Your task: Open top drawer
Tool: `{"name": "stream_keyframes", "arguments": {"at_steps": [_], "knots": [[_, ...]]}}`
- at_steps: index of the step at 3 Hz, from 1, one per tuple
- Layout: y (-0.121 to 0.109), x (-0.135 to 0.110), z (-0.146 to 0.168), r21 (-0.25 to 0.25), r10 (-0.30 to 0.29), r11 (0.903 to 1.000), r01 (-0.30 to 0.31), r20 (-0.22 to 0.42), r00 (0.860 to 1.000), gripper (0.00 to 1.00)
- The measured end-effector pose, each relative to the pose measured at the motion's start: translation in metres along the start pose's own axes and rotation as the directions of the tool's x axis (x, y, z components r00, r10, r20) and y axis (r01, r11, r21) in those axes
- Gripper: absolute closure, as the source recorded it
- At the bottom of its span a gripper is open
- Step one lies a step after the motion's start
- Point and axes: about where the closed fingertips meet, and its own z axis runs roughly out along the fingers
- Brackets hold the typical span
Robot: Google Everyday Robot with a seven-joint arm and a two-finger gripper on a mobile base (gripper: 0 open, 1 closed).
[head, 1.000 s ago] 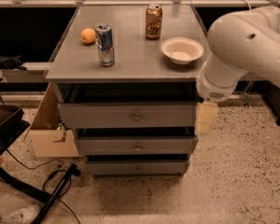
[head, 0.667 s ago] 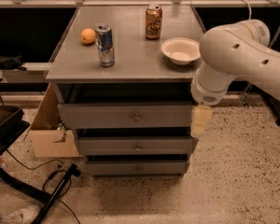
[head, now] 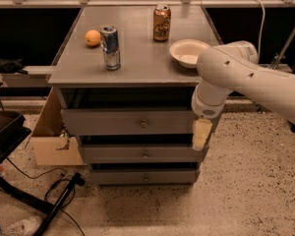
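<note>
The top drawer (head: pixel 113 123) is the widest grey front of three, just under the tabletop, with a small round metal knob (head: pixel 144 123) at its centre. A dark gap shows between it and the tabletop. My gripper (head: pixel 201 134) hangs from the white arm (head: pixel 236 75) at the drawer front's right end. It points down and reaches a little below the drawer's lower edge, well to the right of the knob. It holds nothing that I can see.
Two narrower drawer fronts (head: pixel 145 154) sit below. On the grey tabletop (head: pixel 142 58) stand a blue can (head: pixel 110 47), a brown can (head: pixel 161 22), an orange (head: pixel 92 37) and a white bowl (head: pixel 188 52). A cardboard box (head: pixel 51 141) and cables (head: pixel 54 191) lie at the left on the floor.
The arm has swung left and the gripper has moved left with it, up to the right end of the top drawer front. The drawers have not moved.
</note>
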Motion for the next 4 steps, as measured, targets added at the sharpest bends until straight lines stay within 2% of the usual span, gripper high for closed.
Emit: {"name": "stream_keyframes", "arguments": {"at_steps": [1, 3, 4], "knots": [[-0.010, -0.009, 0.032, -0.006, -0.014, 0.9999, 0.013, -0.008, 1.000, 0.00], [-0.029, -0.015, 0.054, 0.006, -0.013, 0.9999, 0.013, -0.020, 1.000, 0.00], [-0.032, -0.015, 0.062, -0.008, -0.004, 1.0000, 0.004, -0.031, 1.000, 0.17]]}}
